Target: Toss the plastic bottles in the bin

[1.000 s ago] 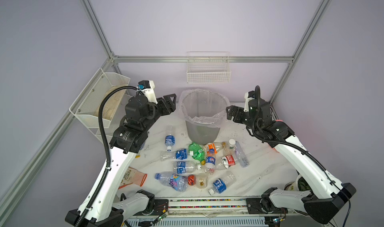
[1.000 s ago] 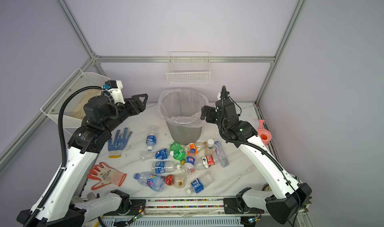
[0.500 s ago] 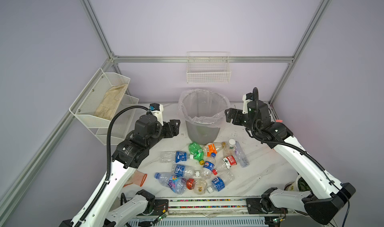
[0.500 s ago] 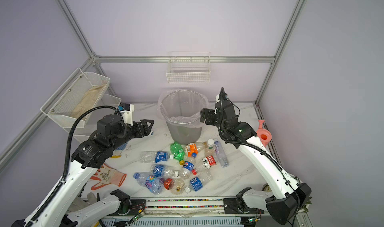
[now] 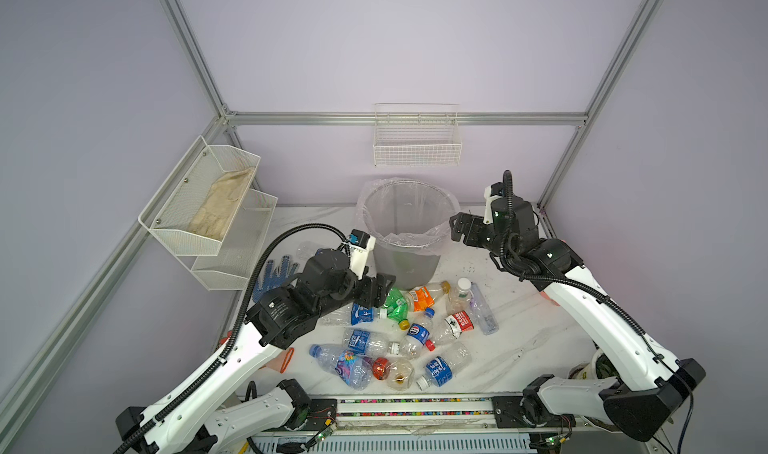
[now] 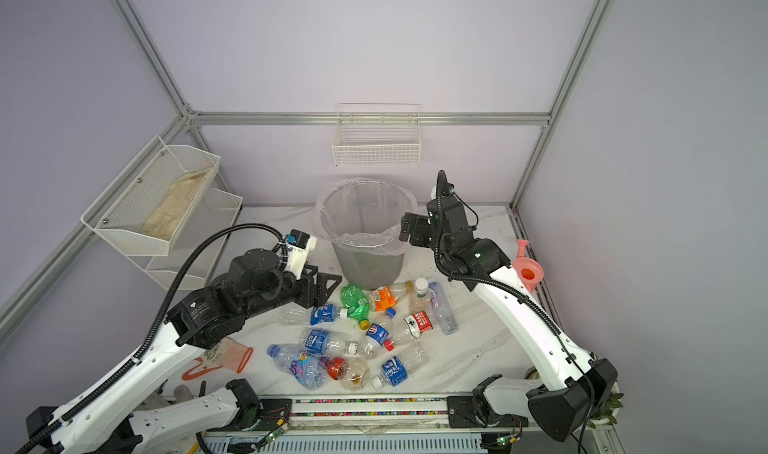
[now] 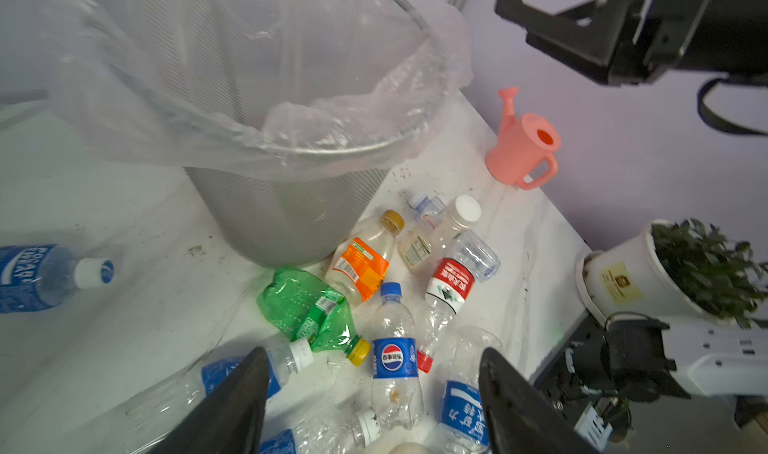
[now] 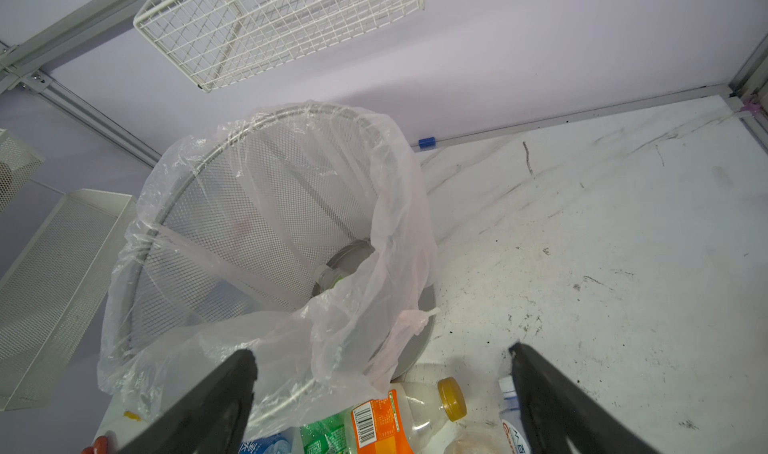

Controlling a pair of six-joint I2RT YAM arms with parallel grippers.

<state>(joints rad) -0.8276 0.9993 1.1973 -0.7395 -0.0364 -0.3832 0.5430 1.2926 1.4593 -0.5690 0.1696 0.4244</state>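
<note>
Black left gripper (image 5: 380,289) high over the heap, jaws wide, gripping nothing. Roughly a dozen bottles (image 5: 417,333) lying on the table (image 5: 519,306) before the bin (image 5: 405,264), plus a stray bottle (image 7: 37,277) to its left. Perhaps one inside; hard to tell. Beside the rim, right gripper (image 5: 457,227) wide, empty. Barely begun, seemingly.

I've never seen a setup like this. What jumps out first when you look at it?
A colourful heap of plastic bottles lies on the white table, just in front of the tall grey bin lined with a clear bag. The left gripper hangs open high over the heap, and the right gripper is open beside the bin's rim. A pink watering can stands at the table's right edge.
</note>
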